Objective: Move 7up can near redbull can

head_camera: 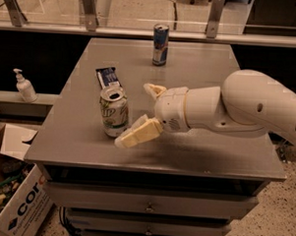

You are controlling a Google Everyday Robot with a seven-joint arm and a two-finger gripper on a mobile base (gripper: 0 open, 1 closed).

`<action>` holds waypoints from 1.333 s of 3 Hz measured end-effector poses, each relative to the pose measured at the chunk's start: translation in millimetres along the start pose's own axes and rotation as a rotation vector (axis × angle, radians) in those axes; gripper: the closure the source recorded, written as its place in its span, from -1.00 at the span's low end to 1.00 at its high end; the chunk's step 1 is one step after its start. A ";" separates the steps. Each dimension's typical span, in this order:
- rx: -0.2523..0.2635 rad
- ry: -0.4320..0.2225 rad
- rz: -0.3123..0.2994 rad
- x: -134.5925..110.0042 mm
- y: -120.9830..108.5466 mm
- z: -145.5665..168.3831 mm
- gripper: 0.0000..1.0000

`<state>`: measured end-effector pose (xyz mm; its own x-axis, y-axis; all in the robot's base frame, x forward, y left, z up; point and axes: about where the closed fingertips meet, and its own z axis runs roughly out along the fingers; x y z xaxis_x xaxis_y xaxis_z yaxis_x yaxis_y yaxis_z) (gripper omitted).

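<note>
The 7up can stands upright on the grey table, left of centre, white-silver with green lettering and an open top. The redbull can, slim and blue-and-silver, stands upright at the table's far edge. My gripper reaches in from the right on a white arm. It is open, with one cream finger low in front of the 7up can and the other finger behind it to the right. The fingers are just right of the can and hold nothing.
A flat dark blue packet lies just behind the 7up can. A soap dispenser stands on a ledge at the left. A cardboard box sits on the floor at lower left. A railing runs behind the table.
</note>
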<state>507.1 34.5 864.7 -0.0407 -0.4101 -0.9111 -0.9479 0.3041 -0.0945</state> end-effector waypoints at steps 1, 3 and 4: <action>-0.042 -0.045 0.022 -4.9 5.3 22.2 -1.00; -0.100 -0.155 0.065 -20.5 16.3 47.4 -0.65; -0.089 -0.189 0.089 -20.5 13.4 46.4 -0.17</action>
<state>509.9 86.9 863.5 -0.0734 -0.2139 -0.9741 -0.9677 0.2514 0.0178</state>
